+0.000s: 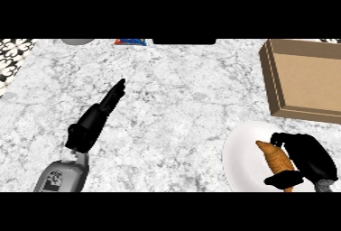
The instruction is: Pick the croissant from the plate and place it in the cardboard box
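Note:
A golden-brown croissant [276, 162] lies on a white plate [241, 155] at the lower right of the marble counter. My right hand [307, 158] is over the plate, fingers and thumb curled round the croissant from its right side; the pastry still seems to rest on the plate. The open cardboard box [307, 80] stands at the upper right, just beyond the plate. My left hand [94, 119] lies at the left of the counter, fingers straight and pointing away, holding nothing.
A patterned tile strip [12, 56] runs along the counter's left edge. At the back edge sit a grey round thing [78, 41], a small red and blue item [130, 42] and a dark object [184, 41].

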`<action>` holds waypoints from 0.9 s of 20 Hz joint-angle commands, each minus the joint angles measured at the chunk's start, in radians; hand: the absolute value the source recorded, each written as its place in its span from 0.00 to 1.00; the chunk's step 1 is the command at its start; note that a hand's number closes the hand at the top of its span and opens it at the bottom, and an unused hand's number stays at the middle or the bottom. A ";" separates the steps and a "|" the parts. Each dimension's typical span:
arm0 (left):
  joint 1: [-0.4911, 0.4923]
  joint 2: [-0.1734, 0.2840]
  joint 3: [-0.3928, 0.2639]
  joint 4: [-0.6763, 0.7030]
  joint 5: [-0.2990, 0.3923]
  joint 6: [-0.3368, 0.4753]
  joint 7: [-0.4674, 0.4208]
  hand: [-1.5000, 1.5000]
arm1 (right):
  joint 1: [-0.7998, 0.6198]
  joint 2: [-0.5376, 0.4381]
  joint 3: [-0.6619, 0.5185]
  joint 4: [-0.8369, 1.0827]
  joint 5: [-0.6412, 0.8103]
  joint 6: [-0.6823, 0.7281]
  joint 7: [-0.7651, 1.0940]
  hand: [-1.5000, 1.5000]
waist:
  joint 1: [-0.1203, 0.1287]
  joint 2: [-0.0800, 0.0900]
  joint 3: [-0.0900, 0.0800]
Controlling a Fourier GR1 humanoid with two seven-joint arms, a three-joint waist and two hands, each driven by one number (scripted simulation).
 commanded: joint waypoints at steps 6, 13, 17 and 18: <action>-0.018 -0.007 0.017 0.014 0.003 -0.006 0.008 0.50 | -0.047 -0.154 -0.230 0.197 -0.119 -0.164 -0.415 1.00 | -0.002 0.002 0.004; -0.022 0.001 0.035 0.005 -0.007 -0.003 0.029 0.50 | 0.045 -0.191 -0.368 -0.077 -0.237 -0.118 -0.410 1.00 | -0.013 -0.001 0.003; -0.019 -0.011 0.025 0.076 -0.028 0.001 -0.049 0.50 | 0.103 -0.219 -0.435 -0.338 -0.348 0.034 -0.328 1.00 | -0.023 -0.002 0.002; 0.023 0.040 0.066 -0.002 0.030 -0.050 -0.025 0.50 | 0.111 -0.229 -0.476 -0.353 -0.403 0.045 -0.367 1.00 | -0.019 -0.004 0.002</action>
